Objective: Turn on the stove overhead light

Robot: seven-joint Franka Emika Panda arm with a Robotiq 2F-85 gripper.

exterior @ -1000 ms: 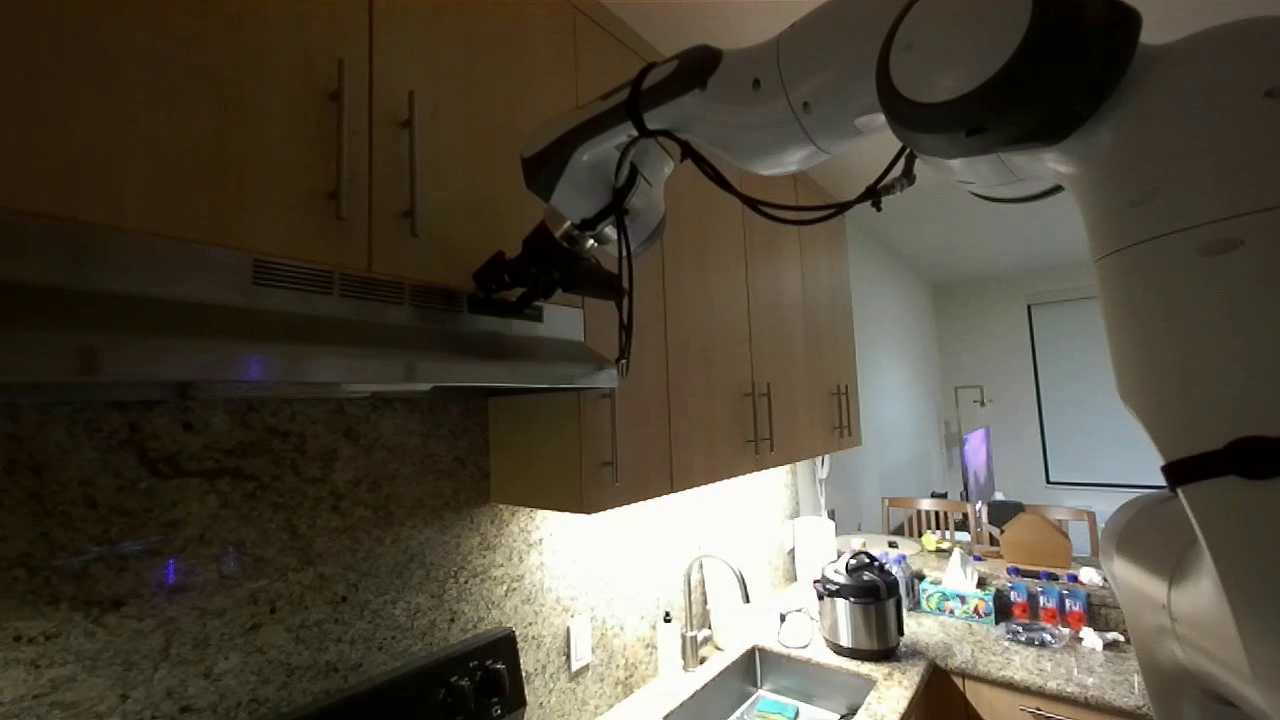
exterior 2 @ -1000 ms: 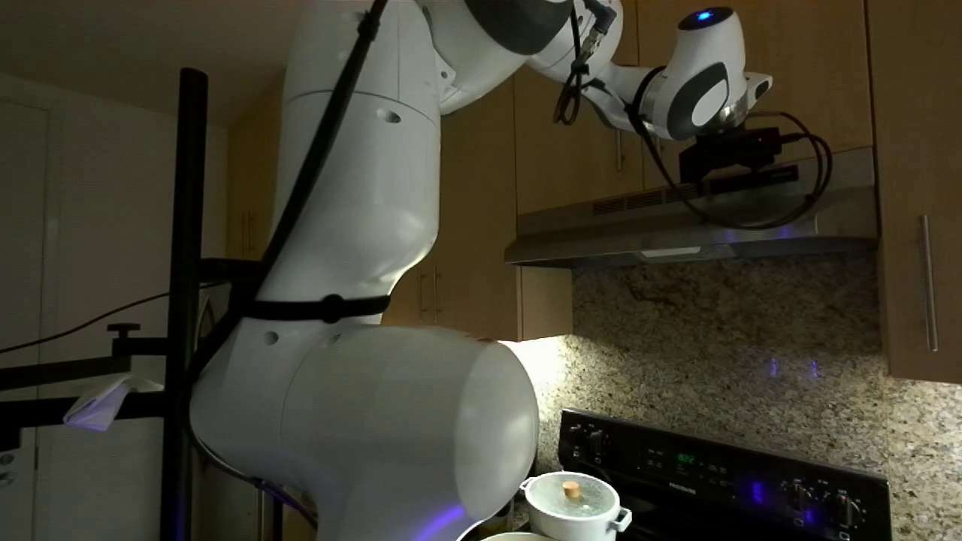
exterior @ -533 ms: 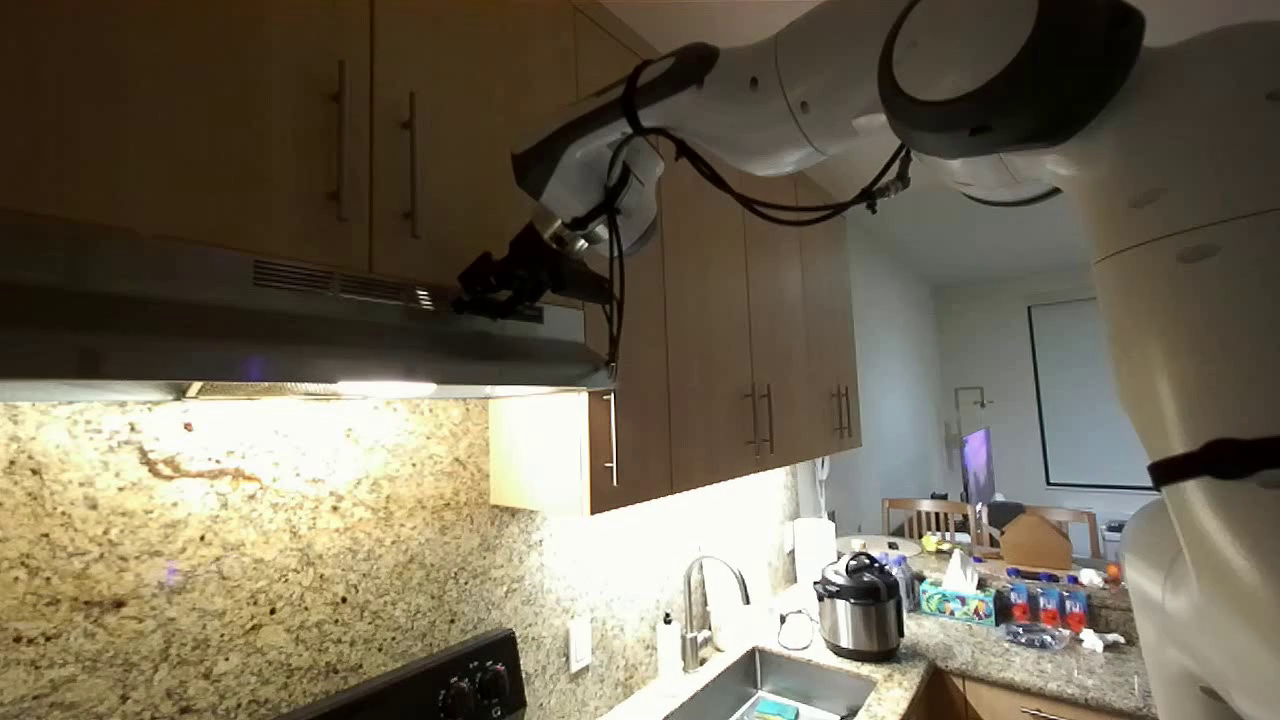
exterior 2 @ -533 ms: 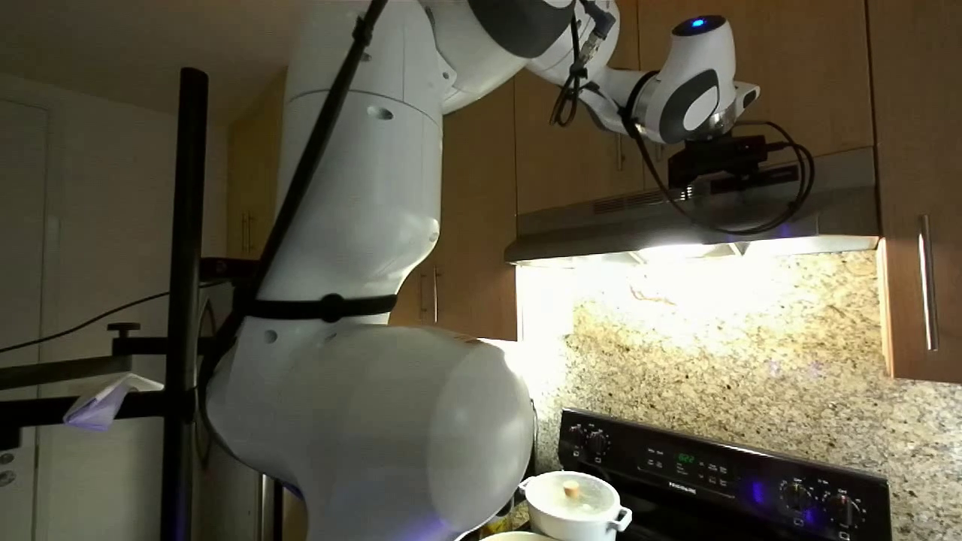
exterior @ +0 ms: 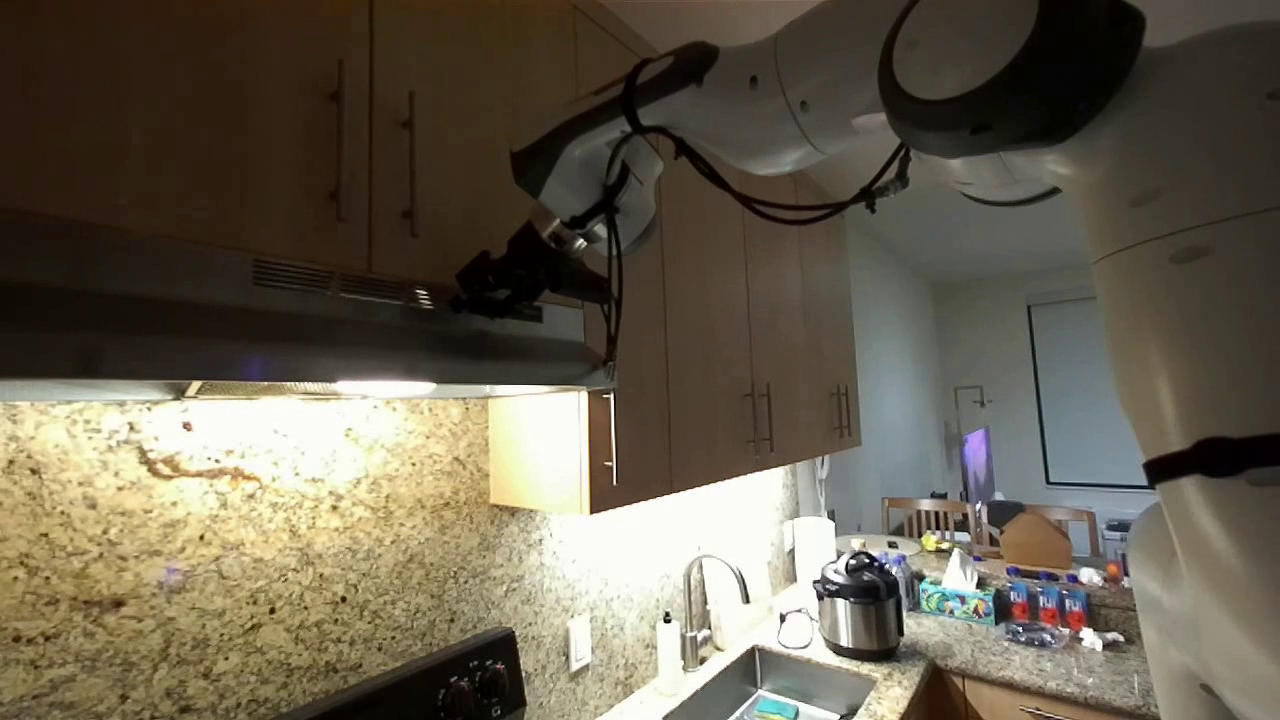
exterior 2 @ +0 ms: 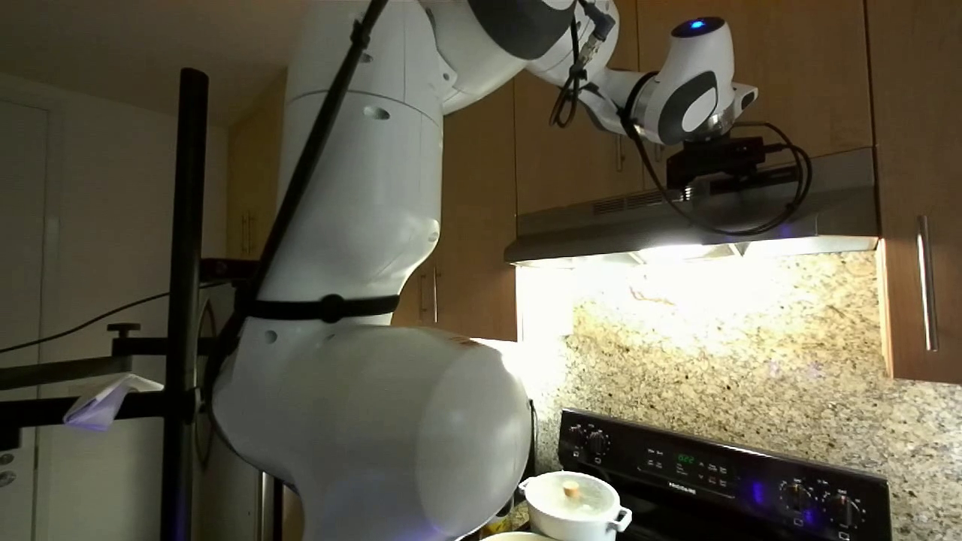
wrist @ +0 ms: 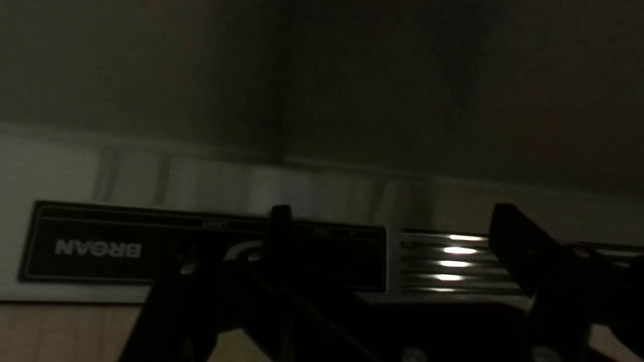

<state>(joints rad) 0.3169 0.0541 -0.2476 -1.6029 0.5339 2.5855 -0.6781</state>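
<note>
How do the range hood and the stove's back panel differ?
The range hood is grey metal; the stove's back panel is black. The hood sits above the speckled backsplash; the panel stands low before it. The hood's lamp shines white; the panel shows green digits. Both are wide and have something lit.

Lamp [exterior: 386,388] aglow under the steel range hood [exterior: 330,340], black claw [exterior: 472,300] before its dark control strip [exterior: 531,314].

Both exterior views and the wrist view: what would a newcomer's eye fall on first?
The glowing lamp under the hood probably draws the eye first, brightening the speckled wall above the stove in both exterior views. Next comes the big white robot arm, stretched toward the hood. In the wrist view, the open gripper partly hides the black control strip.
</note>
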